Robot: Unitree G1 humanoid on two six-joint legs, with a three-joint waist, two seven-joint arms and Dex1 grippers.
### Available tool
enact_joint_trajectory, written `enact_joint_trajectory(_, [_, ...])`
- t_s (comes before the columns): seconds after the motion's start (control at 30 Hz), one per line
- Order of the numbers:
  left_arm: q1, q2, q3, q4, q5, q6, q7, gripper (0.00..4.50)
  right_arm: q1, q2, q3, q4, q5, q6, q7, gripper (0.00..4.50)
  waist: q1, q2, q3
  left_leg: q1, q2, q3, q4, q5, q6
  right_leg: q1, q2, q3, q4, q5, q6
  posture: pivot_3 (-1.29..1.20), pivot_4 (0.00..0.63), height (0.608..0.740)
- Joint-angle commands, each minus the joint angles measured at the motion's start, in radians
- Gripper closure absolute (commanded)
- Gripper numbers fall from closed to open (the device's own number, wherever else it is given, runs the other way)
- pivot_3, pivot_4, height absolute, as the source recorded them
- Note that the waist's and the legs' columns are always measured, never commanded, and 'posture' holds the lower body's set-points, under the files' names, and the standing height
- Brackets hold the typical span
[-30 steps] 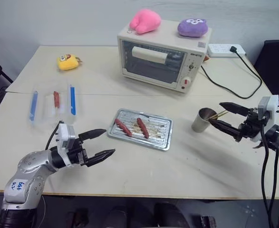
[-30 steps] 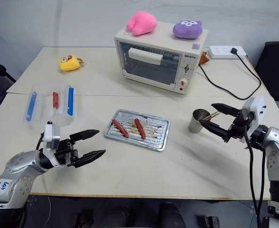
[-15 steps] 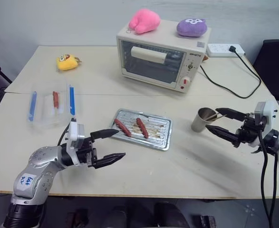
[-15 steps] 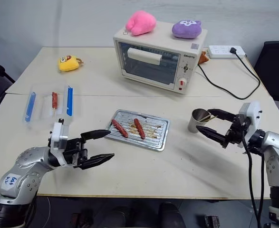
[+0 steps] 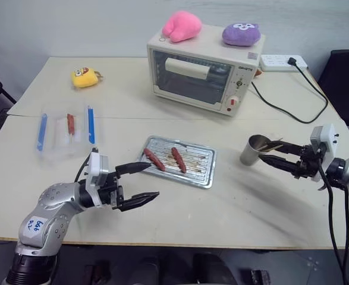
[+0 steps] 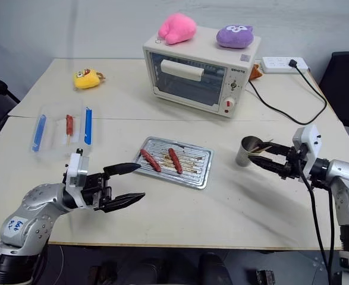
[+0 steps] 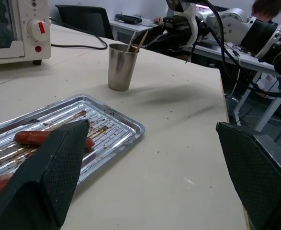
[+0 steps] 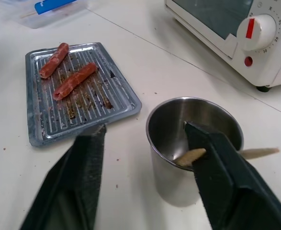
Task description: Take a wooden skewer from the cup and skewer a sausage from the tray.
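Observation:
The grey metal cup (image 5: pixel 254 151) stands on the table right of the tray (image 5: pixel 201 161), with thin wooden skewers (image 7: pixel 136 42) leaning out of it. My right gripper (image 5: pixel 266 151) is level at the cup's rim, fingers still apart. One skewer (image 8: pixel 257 153) passes behind a finger (image 8: pixel 217 172), and I cannot tell if it is touched. Two reddish-brown sausages (image 5: pixel 153 159) (image 5: pixel 178 159) lie on the ridged tray. Just in front of the tray's left corner hovers my left gripper (image 5: pixel 152 180), open and holding nothing.
A toaster oven (image 5: pixel 201 71) stands at the back with a pink plush (image 5: pixel 182 25) and a purple plush (image 5: pixel 241 34) on top. A clear box with blue clips (image 5: pixel 67 127) lies at the left, a yellow toy (image 5: pixel 85 77) behind it. A power strip (image 5: pixel 284 61) and its cable lie at the back right.
My right gripper's fingers have narrowed and come level around the skewers at the cup's rim. Early in the second, my left gripper moved right toward the tray, then held still.

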Motion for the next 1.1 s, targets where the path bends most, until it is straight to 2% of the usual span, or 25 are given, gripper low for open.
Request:
enact_joint_trajectory(0.03, [-0.011, -0.007, -0.001, -0.026, 0.000, -0.014, 0.004, 0.00, -0.023, -0.039, -0.015, -0.004, -0.004, -0.023, 0.023, 3.11, 0.000, 0.000, 0.000, 0.000, 0.000, 0.000, 0.000, 0.000, 0.000, 0.000, 0.000, 0.000, 0.000, 0.000, 0.000, 0.00, 0.150, 0.740])
enact_joint_trajectory(0.13, [-0.014, -0.012, -0.004, -0.026, 0.002, -0.017, 0.005, 0.00, -0.037, -0.048, -0.019, 0.006, 0.001, -0.025, 0.031, 3.99, 0.000, 0.000, 0.000, 0.000, 0.000, 0.000, 0.000, 0.000, 0.000, 0.000, 0.000, 0.000, 0.000, 0.000, 0.000, 0.00, 0.150, 0.740])
enact_joint_trajectory(0.2, [-0.016, -0.016, -0.008, -0.025, 0.004, -0.020, 0.005, 0.00, -0.045, -0.052, -0.022, 0.011, 0.003, -0.025, 0.037, 4.42, 0.000, 0.000, 0.000, 0.000, 0.000, 0.000, 0.000, 0.000, 0.000, 0.000, 0.000, 0.000, 0.000, 0.000, 0.000, 0.00, 0.150, 0.740])
enact_joint_trajectory(0.53, [-0.049, -0.046, -0.040, 0.019, 0.025, -0.048, -0.012, 0.00, -0.097, -0.087, -0.062, -0.008, 0.057, 0.013, 0.062, 4.42, 0.000, 0.000, 0.000, 0.000, 0.000, 0.000, 0.000, 0.000, 0.000, 0.000, 0.000, 0.000, 0.000, 0.000, 0.000, 0.00, 0.150, 0.740])
enact_joint_trajectory(0.63, [-0.057, -0.052, -0.047, 0.031, 0.027, -0.057, -0.022, 0.00, -0.138, -0.138, -0.100, -0.025, 0.112, 0.081, 0.077, 4.42, 0.001, 0.001, 0.001, 0.000, 0.000, 0.000, 0.000, 0.000, 0.000, 0.000, 0.000, 0.000, 0.000, 0.000, 0.000, 0.00, 0.150, 0.740])
enact_joint_trajectory(0.83, [-0.102, -0.070, -0.070, 0.072, 0.005, -0.043, -0.050, 0.00, -0.189, -0.315, -0.187, -0.076, 0.296, 0.379, 0.129, 4.42, 0.004, 0.003, 0.002, -0.001, 0.000, -0.001, 0.000, 0.000, 0.000, 0.000, 0.000, -0.001, -0.001, 0.000, 0.000, 0.00, 0.150, 0.740])
enact_joint_trajectory(0.9, [-0.125, -0.090, -0.076, 0.082, -0.002, -0.040, -0.047, 0.00, -0.207, -0.340, -0.220, -0.080, 0.379, 0.494, 0.116, 4.42, 0.004, 0.002, 0.002, -0.001, 0.000, -0.001, 0.000, 0.000, 0.000, 0.000, 0.000, -0.001, -0.002, 0.000, 0.000, 0.00, 0.150, 0.740])
enact_joint_trajectory(0.97, [-0.156, -0.128, -0.079, 0.094, -0.019, -0.039, -0.038, 0.00, -0.226, -0.308, -0.243, -0.099, 0.470, 0.582, 0.074, 4.42, 0.004, 0.002, 0.002, -0.001, 0.000, -0.001, 0.000, 0.000, 0.000, 0.001, 0.000, -0.001, -0.003, 0.000, 0.000, 0.00, 0.150, 0.740])
enact_joint_trajectory(1.1, [-0.226, -0.204, -0.093, 0.116, -0.050, -0.027, -0.039, 0.00, -0.265, -0.079, -0.236, -0.213, 0.669, 0.663, -0.130, 4.42, -0.004, -0.001, 0.003, -0.001, 0.001, -0.001, 0.001, 0.000, 0.001, 0.001, 0.000, -0.001, -0.004, 0.001, 0.001, 0.00, 0.150, 0.740])
